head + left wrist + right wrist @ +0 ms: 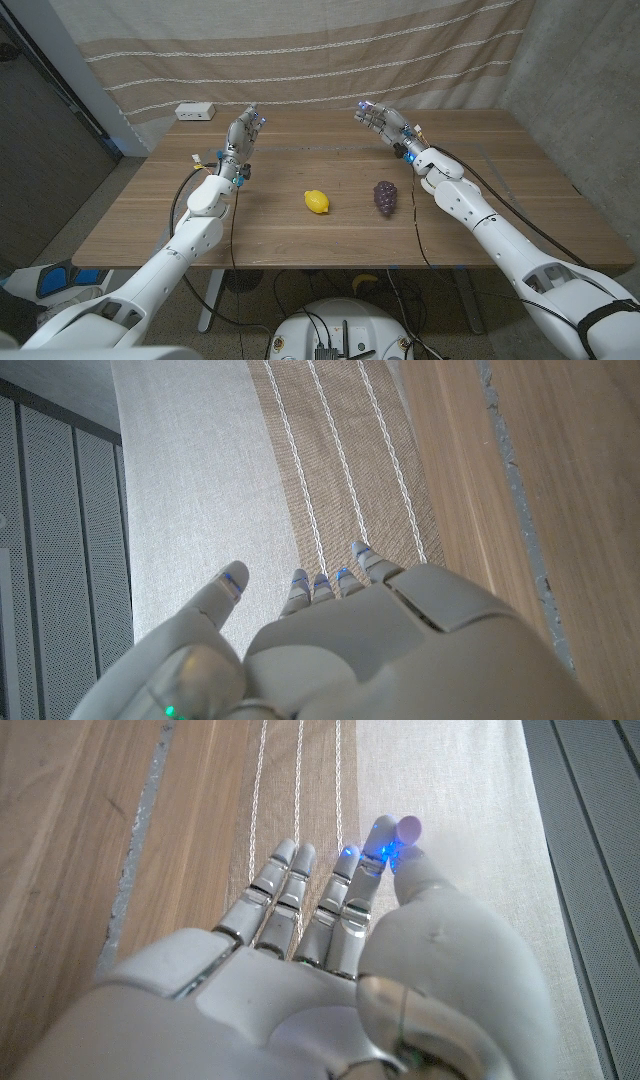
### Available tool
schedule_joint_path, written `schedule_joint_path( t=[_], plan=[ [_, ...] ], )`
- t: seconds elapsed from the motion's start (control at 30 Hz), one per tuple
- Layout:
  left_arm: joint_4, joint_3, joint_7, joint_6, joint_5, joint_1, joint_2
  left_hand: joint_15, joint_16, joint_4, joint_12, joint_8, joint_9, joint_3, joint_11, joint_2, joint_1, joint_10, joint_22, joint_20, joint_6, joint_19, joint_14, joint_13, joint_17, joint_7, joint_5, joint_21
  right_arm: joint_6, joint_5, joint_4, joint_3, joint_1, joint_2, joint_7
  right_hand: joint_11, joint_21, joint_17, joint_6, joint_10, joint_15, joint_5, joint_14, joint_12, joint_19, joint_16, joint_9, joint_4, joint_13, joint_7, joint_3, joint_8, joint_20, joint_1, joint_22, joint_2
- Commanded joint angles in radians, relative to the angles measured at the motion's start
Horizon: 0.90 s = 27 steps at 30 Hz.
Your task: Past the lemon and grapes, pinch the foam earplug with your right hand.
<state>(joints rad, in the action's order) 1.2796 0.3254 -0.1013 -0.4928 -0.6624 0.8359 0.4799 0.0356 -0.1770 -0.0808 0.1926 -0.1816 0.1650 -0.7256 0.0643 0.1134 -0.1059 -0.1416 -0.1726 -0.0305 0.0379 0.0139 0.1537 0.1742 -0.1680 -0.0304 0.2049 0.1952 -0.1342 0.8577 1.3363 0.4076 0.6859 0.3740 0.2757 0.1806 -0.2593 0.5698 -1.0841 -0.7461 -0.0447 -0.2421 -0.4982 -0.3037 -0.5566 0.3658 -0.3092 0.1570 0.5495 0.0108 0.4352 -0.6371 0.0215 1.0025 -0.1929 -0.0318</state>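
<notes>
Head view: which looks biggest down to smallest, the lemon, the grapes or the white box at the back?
1. White box, though it lies farthest from the camera.
2. Grapes and lemon look about alike; I would not rank them.

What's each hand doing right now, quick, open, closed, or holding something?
Left hand: open, raised over the table, holding nothing.
Right hand: pinching the foam earplug between thumb and a fingertip, other fingers extended.
</notes>
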Motion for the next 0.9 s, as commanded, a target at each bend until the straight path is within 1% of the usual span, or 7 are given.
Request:
schedule_joint_path(
  t=[0.03,0.07,0.13,0.2,0.53,0.7,0.9],
  plan=[
    [-0.006,0.0,-0.007,0.0,-0.003,-0.002,0.001,0.036,0.0,0.005,-0.003,0.004,0.006,-0.002,0.001,0.071,-0.014,-0.006,-0.002,-0.013,0.009,0.0,0.014,0.002,0.001,0.0,-0.003,0.001,0.003,0.062,-0.037,-0.012,-0.013,-0.007,0.099,0.004,0.002,-0.001,0.0,0.002,-0.134,-0.011,0.006,0.004,0.009,-0.006,-0.009,-0.005,0.006,0.003,0.007,-0.009,-0.002,-0.012,-0.002,-0.005],
    [-0.005,0.0,-0.007,0.001,-0.005,-0.001,0.0,0.036,0.0,0.006,-0.003,0.004,0.006,-0.002,0.001,0.071,-0.014,-0.006,-0.002,-0.012,0.01,0.0,0.014,0.002,0.001,0.0,-0.003,0.001,0.007,0.072,-0.043,-0.014,-0.014,-0.009,0.112,0.003,0.002,-0.002,0.001,0.002,-0.133,-0.012,0.006,0.004,0.01,-0.007,-0.01,-0.006,0.006,0.005,0.007,-0.01,-0.002,-0.014,-0.002,-0.005],
    [-0.007,0.001,-0.007,0.0,-0.003,-0.002,0.0,0.037,0.001,0.007,-0.003,0.004,0.006,-0.002,0.001,0.071,-0.014,-0.006,-0.002,-0.012,0.011,0.001,0.014,0.002,0.001,0.0,-0.003,0.0,0.005,0.061,-0.039,-0.011,-0.013,-0.006,0.102,0.003,0.004,-0.003,-0.002,0.001,-0.128,-0.017,0.008,0.006,0.015,-0.009,-0.015,-0.008,0.007,0.006,0.008,-0.014,-0.001,-0.022,-0.002,-0.005],
    [-0.008,0.0,-0.008,-0.002,-0.003,-0.002,0.0,0.037,0.001,0.009,-0.003,0.004,0.006,-0.002,0.001,0.071,-0.016,-0.007,-0.002,-0.013,0.012,0.0,0.015,0.002,0.001,0.0,-0.004,0.0,0.009,0.08,-0.048,-0.016,-0.014,-0.011,0.124,0.004,0.004,-0.004,-0.002,0.003,-0.13,-0.019,0.01,0.007,0.015,-0.011,-0.017,-0.009,0.008,0.005,0.009,-0.015,-0.001,-0.025,-0.002,-0.005],
    [0.003,-0.003,-0.002,0.0,-0.006,0.006,0.003,0.037,0.001,0.017,-0.003,0.004,0.006,-0.002,0.002,0.071,-0.02,-0.008,-0.001,-0.013,0.013,0.001,0.015,0.002,0.001,0.0,-0.004,0.0,-0.001,0.059,-0.044,-0.01,-0.018,-0.004,0.129,0.004,0.006,-0.001,0.004,0.006,-0.13,-0.03,0.024,0.015,0.022,-0.015,-0.029,-0.007,0.01,0.005,0.011,-0.022,0.001,-0.031,-0.002,-0.006],
    [0.003,-0.004,-0.009,-0.004,-0.007,0.009,0.006,0.037,0.001,0.021,-0.003,0.004,0.006,-0.002,0.002,0.071,-0.022,-0.007,-0.001,-0.013,0.014,0.001,0.015,0.002,0.002,-0.001,-0.004,0.0,0.001,0.05,-0.029,-0.01,-0.011,0.0,0.104,0.004,0.007,-0.004,0.005,0.011,-0.136,-0.038,0.029,0.02,0.024,-0.02,-0.036,-0.001,0.012,0.006,0.018,-0.026,-0.003,-0.028,-0.001,-0.007],
    [-0.011,0.0,-0.048,0.014,-0.026,-0.003,0.014,0.036,0.001,0.024,-0.003,0.004,0.006,-0.001,0.002,0.071,-0.023,-0.008,-0.001,-0.013,0.015,0.0,0.015,0.002,0.002,-0.001,-0.005,0.0,-0.027,-0.007,0.034,0.001,0.032,0.021,0.025,0.003,0.007,-0.007,0.004,0.0,-0.135,-0.046,0.026,0.018,0.025,-0.023,-0.041,0.003,0.014,0.014,0.026,-0.03,-0.003,-0.025,-0.001,-0.005]
  ],
)
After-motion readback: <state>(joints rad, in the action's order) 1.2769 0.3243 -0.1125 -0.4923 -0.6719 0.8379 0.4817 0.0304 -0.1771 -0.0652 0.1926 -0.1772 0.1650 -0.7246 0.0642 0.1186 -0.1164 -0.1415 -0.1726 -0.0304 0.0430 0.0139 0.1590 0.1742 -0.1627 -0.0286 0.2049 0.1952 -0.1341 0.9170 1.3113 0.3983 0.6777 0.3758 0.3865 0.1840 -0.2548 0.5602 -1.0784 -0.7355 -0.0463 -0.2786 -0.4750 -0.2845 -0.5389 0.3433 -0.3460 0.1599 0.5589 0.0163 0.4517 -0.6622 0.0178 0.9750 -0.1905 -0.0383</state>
